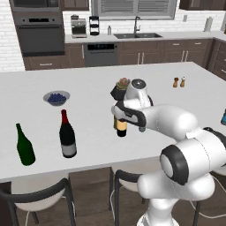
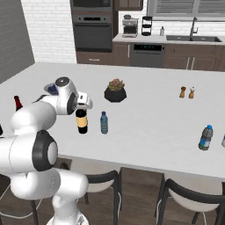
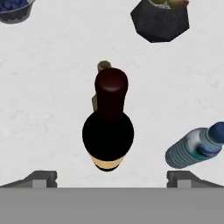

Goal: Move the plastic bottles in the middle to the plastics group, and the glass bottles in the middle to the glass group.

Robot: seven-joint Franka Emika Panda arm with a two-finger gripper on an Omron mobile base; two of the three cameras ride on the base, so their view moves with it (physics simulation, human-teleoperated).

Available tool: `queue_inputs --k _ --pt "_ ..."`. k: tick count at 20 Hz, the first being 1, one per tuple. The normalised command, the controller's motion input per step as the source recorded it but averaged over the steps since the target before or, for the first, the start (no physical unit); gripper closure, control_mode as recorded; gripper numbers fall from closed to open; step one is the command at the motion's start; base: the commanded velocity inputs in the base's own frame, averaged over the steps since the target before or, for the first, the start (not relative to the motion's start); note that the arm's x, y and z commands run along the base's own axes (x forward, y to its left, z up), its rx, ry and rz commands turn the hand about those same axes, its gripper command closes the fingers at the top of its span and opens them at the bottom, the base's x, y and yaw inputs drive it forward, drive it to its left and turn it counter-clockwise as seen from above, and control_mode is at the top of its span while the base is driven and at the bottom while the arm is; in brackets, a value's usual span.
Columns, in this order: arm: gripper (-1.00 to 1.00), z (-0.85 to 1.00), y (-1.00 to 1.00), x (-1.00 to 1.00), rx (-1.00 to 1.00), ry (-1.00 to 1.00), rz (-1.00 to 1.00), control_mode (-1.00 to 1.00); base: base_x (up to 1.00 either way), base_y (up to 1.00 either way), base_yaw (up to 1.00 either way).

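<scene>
- Two dark fingertips of the gripper (image 3: 112, 177) stand spread as wide as they go at the bottom of the hand view, holding nothing; the black wine bottle (image 3: 108, 133) stands upright between them, ahead of the hand and lower, seen at a slant from above.
- That bottle is the landmark: in the left base view it (image 1: 121, 126) stands on the white counter (image 1: 88, 79) under the wrist, its tan-yellow label and black base showing beneath the arm.
- Just beyond it in the hand view, partly hidden by its neck, stands the slim olive-brown bottle (image 3: 101, 70), close behind but seemingly not touching.
- Just beside the wine bottle stands the small blue plastic bottle (image 2: 104, 122), upright and apart from it.
- Farther back from the wine bottle sits a dark planter (image 2: 115, 93).
- Well off to one side of it stand the green bottle (image 1: 25, 146) and the red-topped bottle (image 1: 67, 135); well off to the other, the blue bottle of the plastics group (image 2: 205, 137).
- Judged from this, the next move is forward and down to the bottle, so the fingers straddle the neck before closing.
</scene>
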Motion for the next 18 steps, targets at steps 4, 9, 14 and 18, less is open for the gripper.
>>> queue_inputs --k 4,9,14,18 --pt "-1.0 -0.09 0.0 0.17 0.0 0.0 0.0 -1.0 0.0 0.0 0.0" --pt "-1.0 -0.03 0.0 0.08 0.0 0.0 0.0 -1.0 0.0 0.0 0.0" --pt "-1.0 -0.08 0.0 0.0 0.0 0.0 0.0 -1.0 0.0 0.0 0.0" --pt "-1.0 -0.16 0.01 0.01 0.0 0.0 0.0 -1.0 0.0 0.0 0.0"
